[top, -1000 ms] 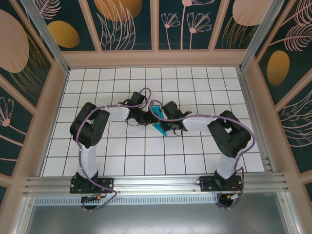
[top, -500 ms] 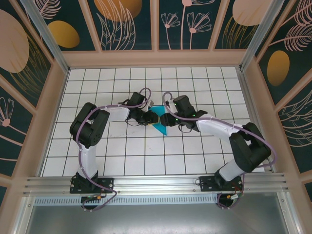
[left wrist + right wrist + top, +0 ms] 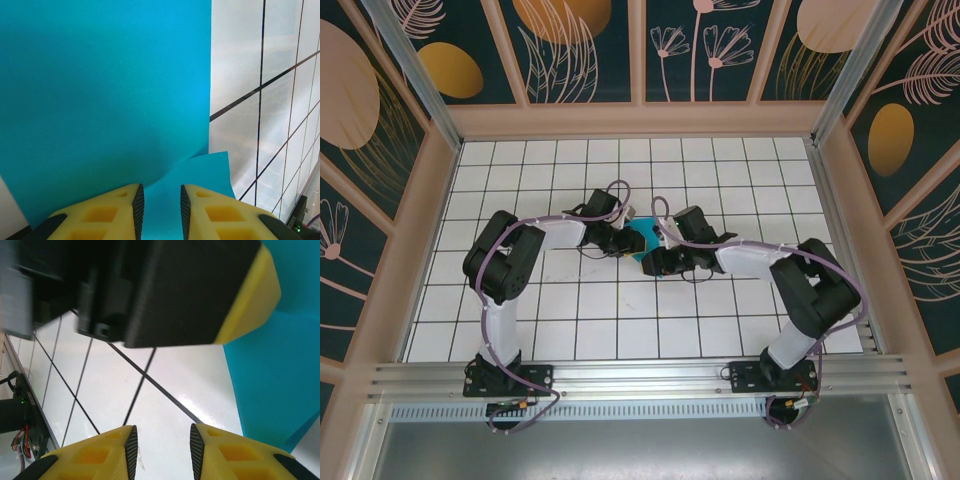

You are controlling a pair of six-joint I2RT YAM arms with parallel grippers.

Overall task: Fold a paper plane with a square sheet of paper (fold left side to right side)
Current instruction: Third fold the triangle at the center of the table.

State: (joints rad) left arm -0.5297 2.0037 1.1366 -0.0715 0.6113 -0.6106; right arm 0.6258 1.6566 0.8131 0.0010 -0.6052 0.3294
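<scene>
The teal sheet of paper (image 3: 642,239) lies mid-table, mostly covered by the two grippers; the paper plane is hidden from me. In the left wrist view the paper (image 3: 100,100) spreads flat, with one corner flap curling up by the fingers. My left gripper (image 3: 160,188) (image 3: 626,240) sits low over it, jaws a little apart, with paper lying in the gap. My right gripper (image 3: 162,432) (image 3: 649,262) is open over bare white tile just beside the paper's edge (image 3: 280,370). The left gripper's yellow finger (image 3: 252,302) hangs close in front of it.
The white gridded table (image 3: 620,320) is walled by a wooden frame with patterned panels (image 3: 430,190). Both arms reach in to the centre, and their purple cables (image 3: 710,238) loop above them. A metal rail (image 3: 640,375) runs along the near edge.
The right arm swung out to the right, then drew its gripper back toward the paper's near edge, jaws now wider apart. The visible teal patch sits farther back. The left arm stayed put.
</scene>
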